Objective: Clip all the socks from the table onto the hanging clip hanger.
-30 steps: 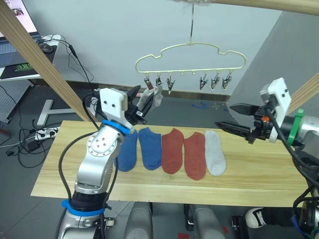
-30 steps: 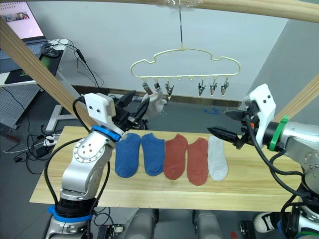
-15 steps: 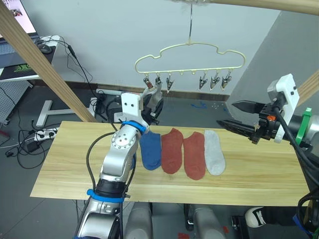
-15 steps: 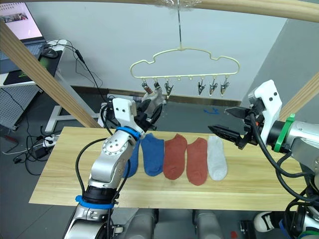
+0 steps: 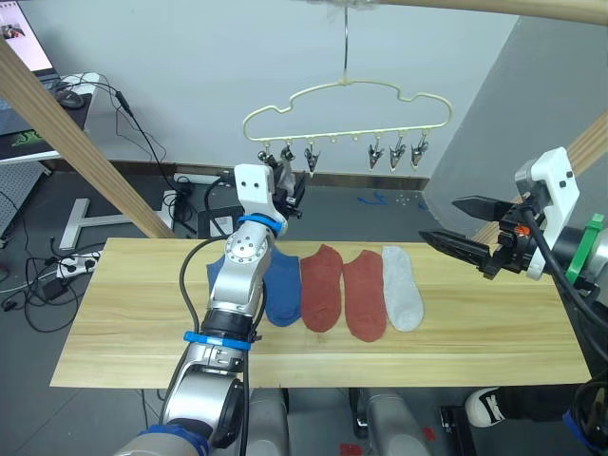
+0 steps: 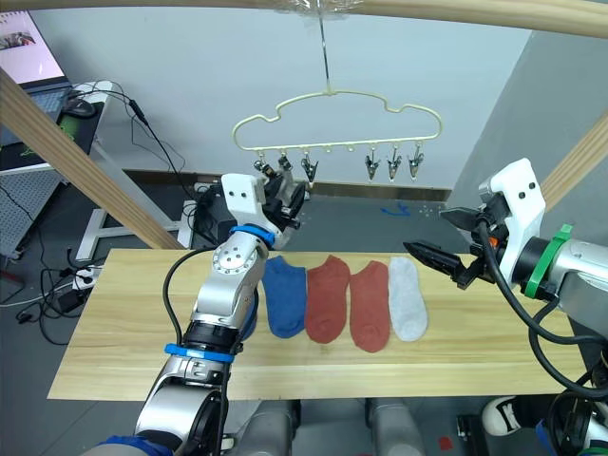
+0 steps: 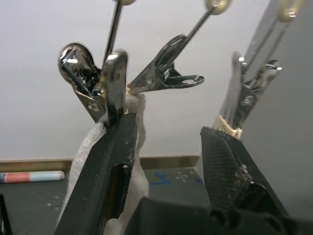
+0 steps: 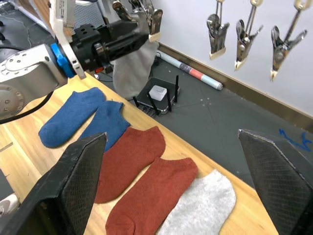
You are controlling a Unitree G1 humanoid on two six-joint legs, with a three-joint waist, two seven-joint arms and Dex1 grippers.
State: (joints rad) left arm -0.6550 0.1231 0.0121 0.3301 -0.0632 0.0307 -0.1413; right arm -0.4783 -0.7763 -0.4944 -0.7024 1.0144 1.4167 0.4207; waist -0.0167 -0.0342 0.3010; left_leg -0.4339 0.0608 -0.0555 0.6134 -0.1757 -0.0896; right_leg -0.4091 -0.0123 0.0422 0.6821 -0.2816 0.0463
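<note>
since a second ago my left tool (image 7: 166, 147) sank, open, light grey soft sock (image 7: 129, 161) in dark metal clip (image 7: 105, 81); weak bite risks drop. right tool (image 5: 456, 220) open.

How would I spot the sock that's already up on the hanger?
Find the cream hanger above the table. Under its left clips, at the left hand, hangs a grey sock. It alone is off the table.
</note>
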